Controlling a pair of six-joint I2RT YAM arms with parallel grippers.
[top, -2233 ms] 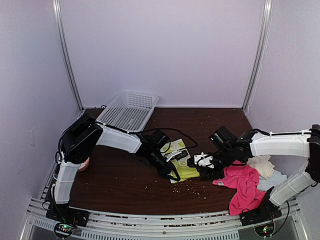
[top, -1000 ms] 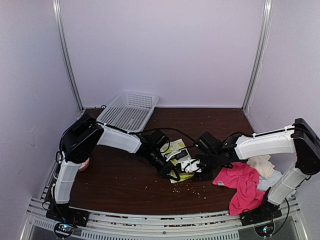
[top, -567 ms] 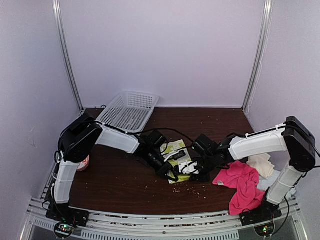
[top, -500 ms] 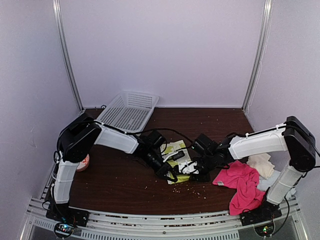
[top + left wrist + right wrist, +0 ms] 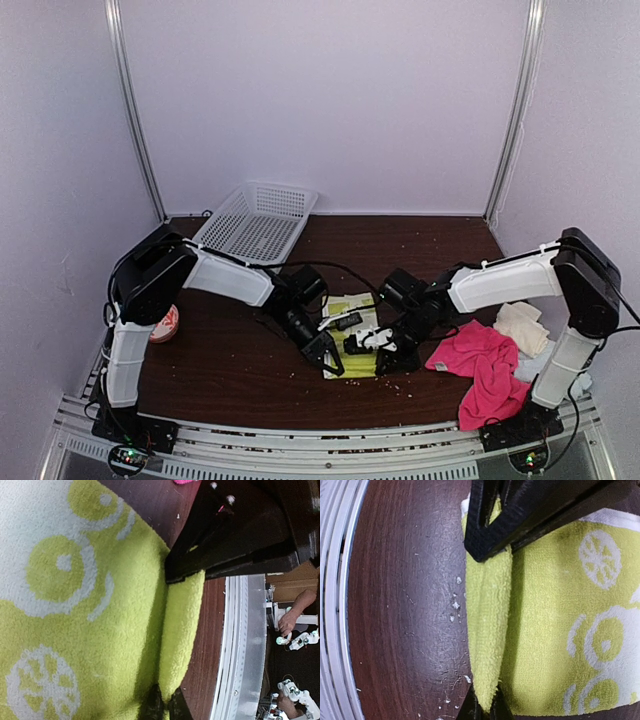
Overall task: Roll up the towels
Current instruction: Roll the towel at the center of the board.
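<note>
Overhead first: the lime-yellow towel [image 5: 352,312] lies flat on the dark table [image 5: 230,360], mid-way between the two arms. The left gripper [image 5: 330,362] sits at the towel's near left corner and the right gripper [image 5: 384,362] at its near right corner, both low against the cloth; jaw detail is too small to read from here. The hot-pink towel [image 5: 485,368] lies crumpled to the right of the lime-yellow towel, apart from it, and the cream towel [image 5: 522,325] is further right again, touching the pink one. The white basket [image 5: 255,222] lies tilted well behind the lime-yellow towel, to its left. Left wrist view: the towel's white circle pattern takes up the left part of the frame and its near edge is folded over into a narrow roll. The camera's own fingers [image 5: 154,707] are closed, pinching one end of that fold. The other arm's black fingers [image 5: 200,562] are closed on the far end of it. Right wrist view: same fold from the opposite end, own fingers [image 5: 470,709] clamped on its tip and the left arm's fingers on the other end. Pale crumbs [image 5: 455,605] dot the table just beside the fold.
</note>
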